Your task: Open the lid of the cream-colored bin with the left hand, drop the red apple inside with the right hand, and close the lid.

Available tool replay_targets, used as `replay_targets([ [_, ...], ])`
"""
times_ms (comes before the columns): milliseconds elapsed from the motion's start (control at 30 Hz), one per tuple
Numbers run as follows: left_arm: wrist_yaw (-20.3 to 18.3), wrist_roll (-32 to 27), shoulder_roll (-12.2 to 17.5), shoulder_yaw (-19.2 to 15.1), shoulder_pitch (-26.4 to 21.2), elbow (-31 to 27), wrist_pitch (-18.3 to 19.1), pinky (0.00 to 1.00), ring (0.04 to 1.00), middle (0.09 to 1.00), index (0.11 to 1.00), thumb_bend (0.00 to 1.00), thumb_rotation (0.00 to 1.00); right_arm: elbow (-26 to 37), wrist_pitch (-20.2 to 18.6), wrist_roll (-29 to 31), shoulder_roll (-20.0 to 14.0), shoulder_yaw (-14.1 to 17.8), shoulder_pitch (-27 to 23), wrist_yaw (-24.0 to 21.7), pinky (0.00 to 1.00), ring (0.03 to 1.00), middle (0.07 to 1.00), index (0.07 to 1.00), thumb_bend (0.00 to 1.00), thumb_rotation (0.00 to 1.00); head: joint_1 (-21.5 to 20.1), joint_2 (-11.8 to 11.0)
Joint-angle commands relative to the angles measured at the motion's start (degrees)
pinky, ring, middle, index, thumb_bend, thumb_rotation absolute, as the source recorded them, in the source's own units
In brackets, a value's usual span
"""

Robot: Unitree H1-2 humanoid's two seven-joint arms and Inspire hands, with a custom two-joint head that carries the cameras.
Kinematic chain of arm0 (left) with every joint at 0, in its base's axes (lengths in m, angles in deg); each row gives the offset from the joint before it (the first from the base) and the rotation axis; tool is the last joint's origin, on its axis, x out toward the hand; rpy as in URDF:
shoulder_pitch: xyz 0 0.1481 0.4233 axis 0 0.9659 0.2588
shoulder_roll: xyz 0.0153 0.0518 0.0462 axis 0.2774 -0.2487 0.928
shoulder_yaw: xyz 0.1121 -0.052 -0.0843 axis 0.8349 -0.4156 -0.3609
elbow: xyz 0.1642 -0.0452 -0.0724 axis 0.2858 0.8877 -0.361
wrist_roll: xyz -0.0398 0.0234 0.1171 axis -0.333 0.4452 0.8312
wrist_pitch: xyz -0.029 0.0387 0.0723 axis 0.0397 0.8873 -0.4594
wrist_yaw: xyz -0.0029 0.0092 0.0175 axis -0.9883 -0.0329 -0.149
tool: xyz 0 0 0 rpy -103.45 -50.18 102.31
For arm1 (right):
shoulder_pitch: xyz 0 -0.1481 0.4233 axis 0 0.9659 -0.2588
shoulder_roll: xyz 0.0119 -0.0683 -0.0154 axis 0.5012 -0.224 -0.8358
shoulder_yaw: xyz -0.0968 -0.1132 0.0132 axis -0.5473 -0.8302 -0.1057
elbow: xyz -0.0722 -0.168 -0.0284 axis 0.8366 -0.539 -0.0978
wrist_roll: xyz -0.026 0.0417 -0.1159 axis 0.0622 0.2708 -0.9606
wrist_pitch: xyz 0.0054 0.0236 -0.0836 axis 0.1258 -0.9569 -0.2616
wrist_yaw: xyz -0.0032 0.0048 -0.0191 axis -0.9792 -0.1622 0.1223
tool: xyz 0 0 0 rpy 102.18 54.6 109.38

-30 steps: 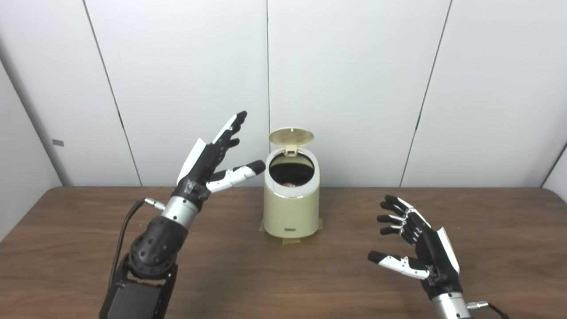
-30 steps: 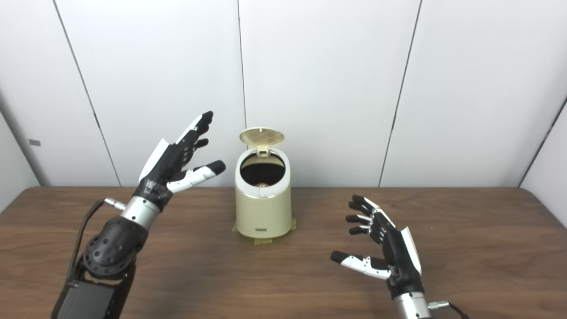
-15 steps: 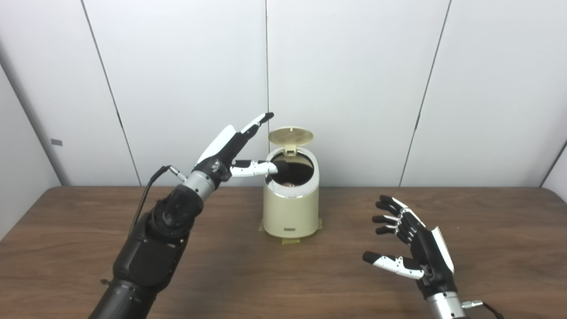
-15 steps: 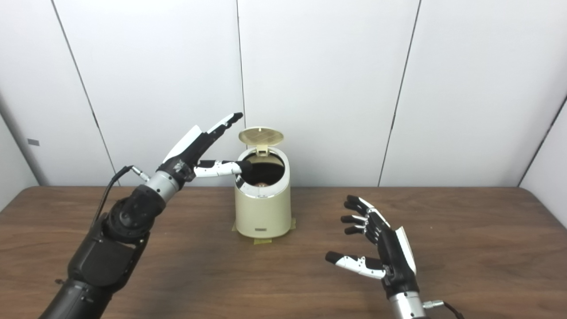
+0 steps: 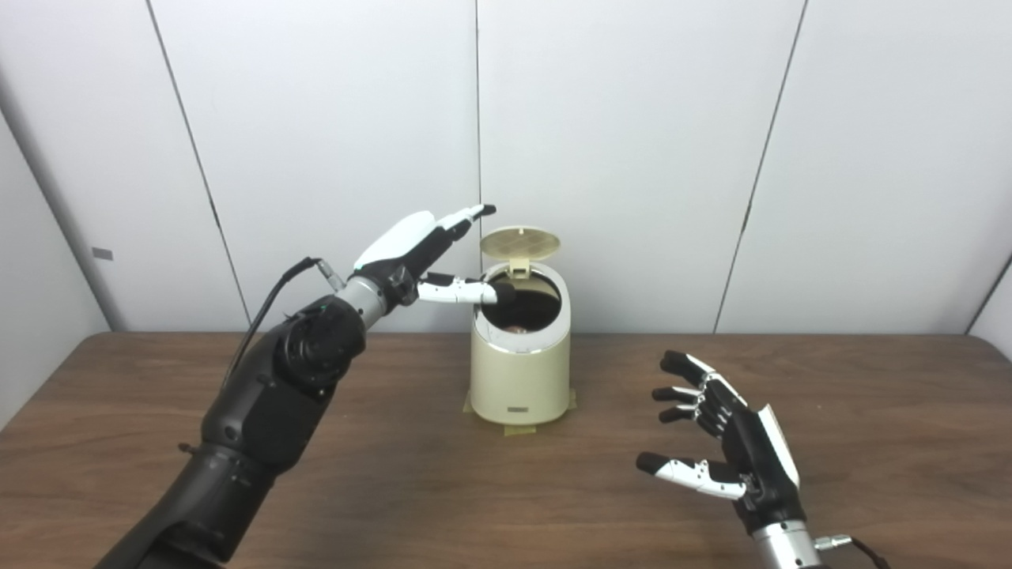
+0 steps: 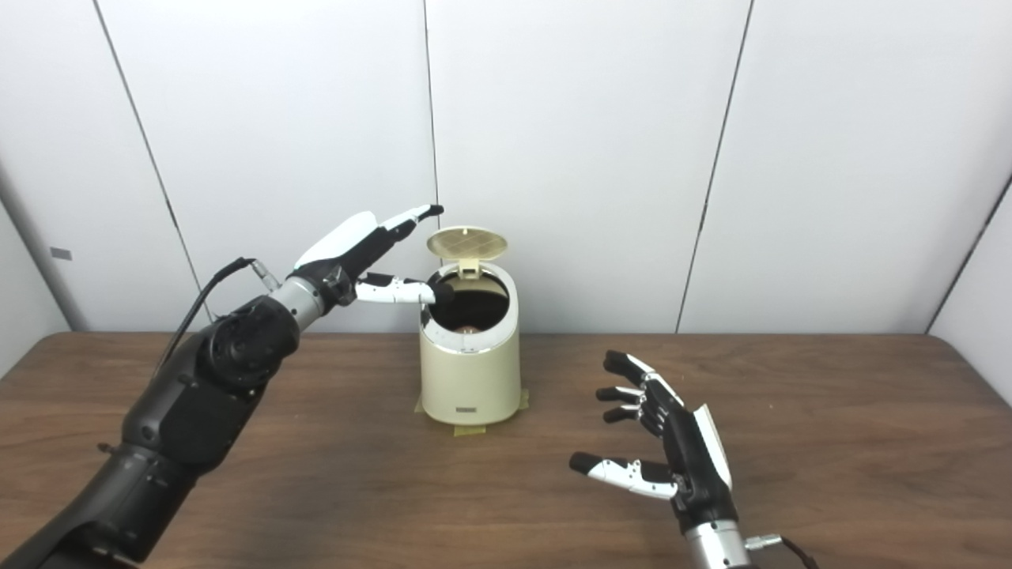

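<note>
The cream-colored bin stands mid-table near the wall, its round lid tipped up at the back. Deep inside the dark opening a bit of the red apple shows. My left hand is open and raised at the bin's left. Its fingers reach toward the lid's left edge and its thumb lies over the left rim. My right hand hovers open above the table to the bin's front right, palm facing left, holding nothing.
The brown wooden table runs the full width. White wall panels stand close behind the bin. Tape sticks out from under the bin's base. A cable loops off my left wrist.
My left hand swung right from beside the bin to its rim and lid edge, flattening palm-down. My right hand drifted slightly left and toward me. The lid stayed up.
</note>
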Motion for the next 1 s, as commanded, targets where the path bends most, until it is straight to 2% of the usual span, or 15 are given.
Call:
replay_targets([
  [0,-0.3,0.6,1.7,0.0,-3.9,-1.4,-0.8,1.00,1.000,1.000,1.000,1.00,0.70,1.9,0.7,-0.2,0.6,-0.2,-1.4,0.4,0.57,0.693,0.828,0.823,0.84,0.30,0.0,0.1],
  [167,-4.8,0.9,4.0,1.5,-4.2,-3.3,-2.5,1.00,1.000,1.000,1.000,1.00,0.68,2.4,0.0,-1.0,1.0,-0.2,-1.4,0.5,0.57,0.689,0.827,0.825,0.84,0.31,-0.1,0.3],
  [333,-7.8,1.1,5.7,2.1,-4.3,-5.0,-3.9,1.00,1.000,1.000,1.000,1.00,0.68,2.2,-0.2,-1.1,1.4,-0.1,-1.5,0.5,0.57,0.693,0.831,0.826,0.85,0.32,-0.3,0.4],
  [733,-10.7,0.6,7.5,0.9,-3.3,-9.3,-3.9,1.00,1.000,1.000,1.000,1.00,0.67,2.6,-0.8,-1.0,2.4,-0.5,-1.3,0.3,0.56,0.693,0.833,0.826,0.85,0.31,-0.8,0.8],
  [967,-10.9,2.0,7.7,1.7,-3.1,-11.0,-5.2,1.00,1.000,1.000,1.000,1.00,0.67,2.8,-1.2,-1.5,2.8,-0.5,-1.3,0.6,0.56,0.701,0.835,0.826,0.86,0.31,-1.1,1.0],
])
